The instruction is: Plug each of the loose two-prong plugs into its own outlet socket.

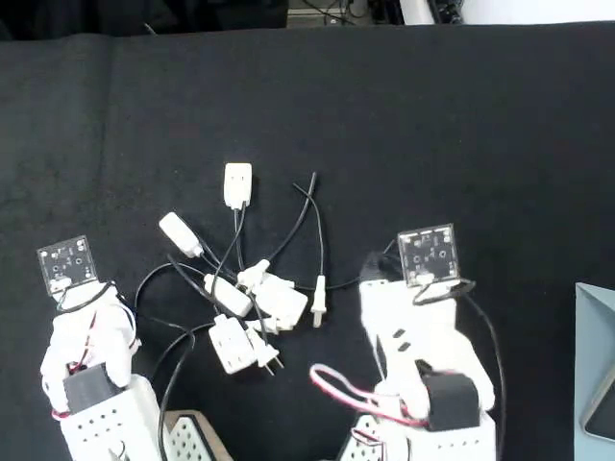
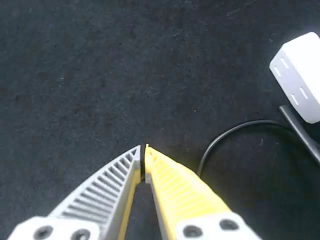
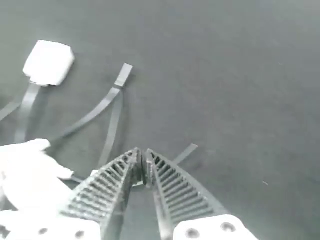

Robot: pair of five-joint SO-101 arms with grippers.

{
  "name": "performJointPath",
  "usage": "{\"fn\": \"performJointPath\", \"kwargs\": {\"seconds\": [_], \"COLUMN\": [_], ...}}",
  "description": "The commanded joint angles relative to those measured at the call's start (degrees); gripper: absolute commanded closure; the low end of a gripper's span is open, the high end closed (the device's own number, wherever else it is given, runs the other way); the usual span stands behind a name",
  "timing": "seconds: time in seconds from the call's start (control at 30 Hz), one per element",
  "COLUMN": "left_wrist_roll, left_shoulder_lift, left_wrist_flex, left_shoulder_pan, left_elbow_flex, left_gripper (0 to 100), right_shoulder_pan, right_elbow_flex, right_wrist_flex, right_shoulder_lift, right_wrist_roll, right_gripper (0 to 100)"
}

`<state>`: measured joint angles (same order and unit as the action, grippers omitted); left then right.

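Note:
Several white sockets and two-prong plugs on black cords lie tangled mid-table. One socket point(image 1: 237, 184) lies farthest back, another socket point(image 1: 180, 233) to its left. A loose plug point(image 1: 318, 300) lies at the tangle's right side, and another plug point(image 1: 265, 354) shows its prongs at the front. My left gripper point(image 2: 144, 148) is shut and empty over bare cloth, with a slotted socket point(image 2: 300, 75) off to one side. My right gripper point(image 3: 142, 152) is also shut and empty, just short of the cords point(image 3: 95, 115), with a white socket point(image 3: 49, 62) beyond. The right arm point(image 1: 423, 327) stands right of the tangle, the left arm point(image 1: 86, 336) left of it.
Black cloth point(image 1: 432, 125) covers the table, with open room at the back and far right. A grey-blue tray corner point(image 1: 596, 365) sits at the right edge. A cardboard piece point(image 1: 192, 432) lies near the front between the arms.

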<state>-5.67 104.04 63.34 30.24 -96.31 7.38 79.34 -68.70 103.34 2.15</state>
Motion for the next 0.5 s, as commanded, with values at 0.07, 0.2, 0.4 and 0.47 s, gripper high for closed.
{"fn": "performJointPath", "kwargs": {"seconds": [0.07, 0.2, 0.4, 0.47], "left_wrist_roll": [-0.09, -0.09, -0.09, -0.09], "left_shoulder_lift": [0.26, 0.26, 0.26, 0.26], "left_wrist_flex": [-1.23, -1.23, -0.88, -0.88], "left_shoulder_pan": [0.48, 0.48, 0.48, 0.48], "left_elbow_flex": [-1.01, -1.01, -1.01, -1.01], "left_gripper": [97, 97, 97, 97], "right_shoulder_pan": [10.02, 11.69, 13.80, 14.68], "right_elbow_flex": [-6.55, -10.24, -22.37, -26.15], "right_wrist_flex": [-0.26, 2.11, 0.53, -1.32], "right_shoulder_lift": [-3.91, -17.10, -38.73, -44.53], "right_wrist_roll": [-7.03, -9.41, -11.34, -11.34], "right_gripper": [98.5, 98.4, 98.3, 98.3]}}
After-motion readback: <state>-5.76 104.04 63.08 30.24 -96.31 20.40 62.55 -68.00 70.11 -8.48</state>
